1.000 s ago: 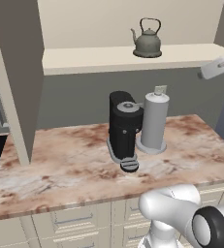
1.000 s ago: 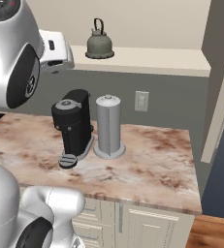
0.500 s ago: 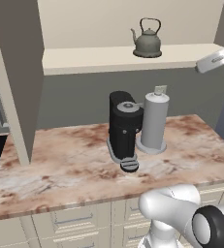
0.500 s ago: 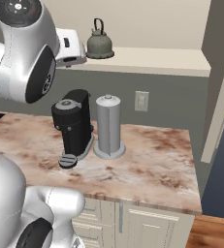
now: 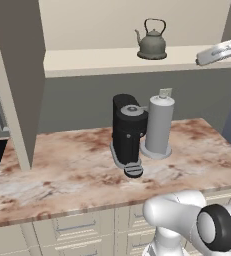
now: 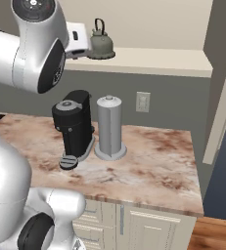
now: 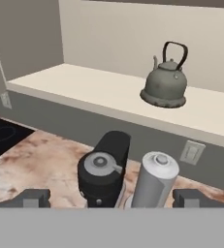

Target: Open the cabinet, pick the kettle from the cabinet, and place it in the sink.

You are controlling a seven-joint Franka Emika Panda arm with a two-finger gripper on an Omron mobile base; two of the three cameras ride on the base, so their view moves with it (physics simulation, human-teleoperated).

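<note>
Cabinet [image 5: 17, 80] stands open; I read its door edge-on at 9 o'clock in the left base view, with the cream shelf running across behind it. Kettle [image 5: 152, 41] sits upright on that shelf, toward the back wall, spout to the left from the left base view; from the right base view it [image 6: 101, 44] sits at about 11 o'clock, just beside my white wrist. In the hand view the kettle [image 7: 165, 82] is at 1 o'clock, clear of everything, wire handle arched up. Gripper [image 7: 111, 197] hangs short of the shelf, above the counter; finger tips [image 7: 33, 197] stand wide apart at the bottom edge with nothing between them. From the left base view I see the hand [image 5: 218, 51] coming in at 2 o'clock, level with the shelf and well apart from the kettle. Below, on the marbled counter [image 5: 62, 170]: black coffee machine [image 5: 128, 131] and grey paper towel roll [image 5: 159, 125] just beside it, on its right seen from the base. A wall outlet [image 6: 143, 101] shows behind the roll.
</note>
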